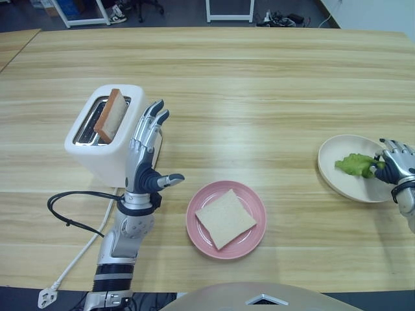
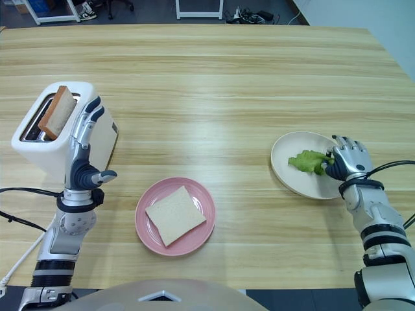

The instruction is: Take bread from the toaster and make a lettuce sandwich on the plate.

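While the left arm stands nearly upright from the near table edge, the left hand (image 1: pixel 148 146) is raised just beside the right wall of the toaster (image 1: pixel 97 152). Its fingers are straight and slightly spread, tips pointing away from the robot, thumb stuck out to the right; it holds nothing. Contact with the toaster wall cannot be judged.

The right forearm lies low over the table (image 1: pixel 259 84) at the right. The right hand (image 2: pixel 348 159) sits over the right rim of the cream plate (image 2: pixel 288 170), thumb and index finger pinching the right end of the lettuce (image 2: pixel 308 161), other fingers extended.

Lettuce: lies on the cream plate, long axis left to right, free end toward the plate's left side.

Bread slice (image 1: pixel 111 115): stands on edge in the toaster slot, upper half exposed, long axis along the slot, near-left to far-right.

Second bread slice (image 1: pixel 225 218): flat on the pink plate (image 1: pixel 198 236), turned so one corner points to the near edge. The pink plate sits near centre, between the hands.

The cord (image 1: pixel 71 206) loops left of the left wrist.
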Controlling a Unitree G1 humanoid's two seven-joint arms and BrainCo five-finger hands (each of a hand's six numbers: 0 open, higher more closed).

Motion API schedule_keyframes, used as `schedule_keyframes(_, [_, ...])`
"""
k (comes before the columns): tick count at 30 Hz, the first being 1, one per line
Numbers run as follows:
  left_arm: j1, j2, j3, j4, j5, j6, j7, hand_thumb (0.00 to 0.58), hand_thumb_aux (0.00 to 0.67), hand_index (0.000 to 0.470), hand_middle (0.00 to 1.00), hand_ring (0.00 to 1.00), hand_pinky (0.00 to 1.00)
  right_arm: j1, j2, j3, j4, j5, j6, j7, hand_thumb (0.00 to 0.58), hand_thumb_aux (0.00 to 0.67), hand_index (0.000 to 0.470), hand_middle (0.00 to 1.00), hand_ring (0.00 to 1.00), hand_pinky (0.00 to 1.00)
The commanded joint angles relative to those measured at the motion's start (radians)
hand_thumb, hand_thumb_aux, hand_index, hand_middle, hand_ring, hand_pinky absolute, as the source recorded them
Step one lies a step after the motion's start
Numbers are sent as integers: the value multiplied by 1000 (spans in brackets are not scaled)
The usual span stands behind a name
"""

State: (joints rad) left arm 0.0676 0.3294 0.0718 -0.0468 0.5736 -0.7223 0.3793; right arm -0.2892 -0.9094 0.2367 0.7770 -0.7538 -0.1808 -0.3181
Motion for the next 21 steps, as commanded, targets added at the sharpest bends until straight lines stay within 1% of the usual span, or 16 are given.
schedule_keyframes(1, [-10,6,0,17,7,7,-6,0,0,0,0,0,0,37,-25,-24,-129,-1,5,-24,580,670,470,0,0,0])
schedule_keyframes(4, [-18,7,9,18,9,3,4,0,0,0,0,0,0,108,-28,-78,-330,47,-43,-23,580,670,470,0,0,0])
schedule_keyframes(5, [-25,9,12,15,8,1,6,0,0,0,0,0,0,139,-27,-97,-407,69,-70,-14,580,670,470,0,0,0])
schedule_keyframes(6, [-33,12,20,7,11,2,10,0,0,0,0,0,0,169,-17,-105,-501,102,-120,4,580,670,470,0,0,0])
schedule_keyframes(8, [-50,16,39,-6,11,4,19,0,0,0,0,0,0,217,17,-95,-677,160,-193,61,580,670,470,0,0,0])
schedule_keyframes(10, [-61,20,59,-19,15,7,29,0,0,0,0,0,0,244,43,-47,-765,215,-287,131,580,670,470,0,0,0])
schedule_keyframes(12, [-73,23,76,-26,18,12,36,0,0,0,0,0,0,263,69,12,-800,262,-387,202,580,670,470,0,0,0])
schedule_keyframes(15, [-100,27,82,-17,24,18,39,0,0,0,0,0,0,264,137,95,-794,276,-476,280,580,670,470,0,0,0])
schedule_keyframes(17, [-117,29,80,-7,26,20,37,0,0,0,0,0,0,256,181,135,-762,262,-513,312,580,670,470,0,0,0])
schedule_keyframes(21, [-148,37,72,26,30,17,38,0,0,0,0,0,0,227,266,172,-693,218,-532,336,580,670,470,0,0,0])
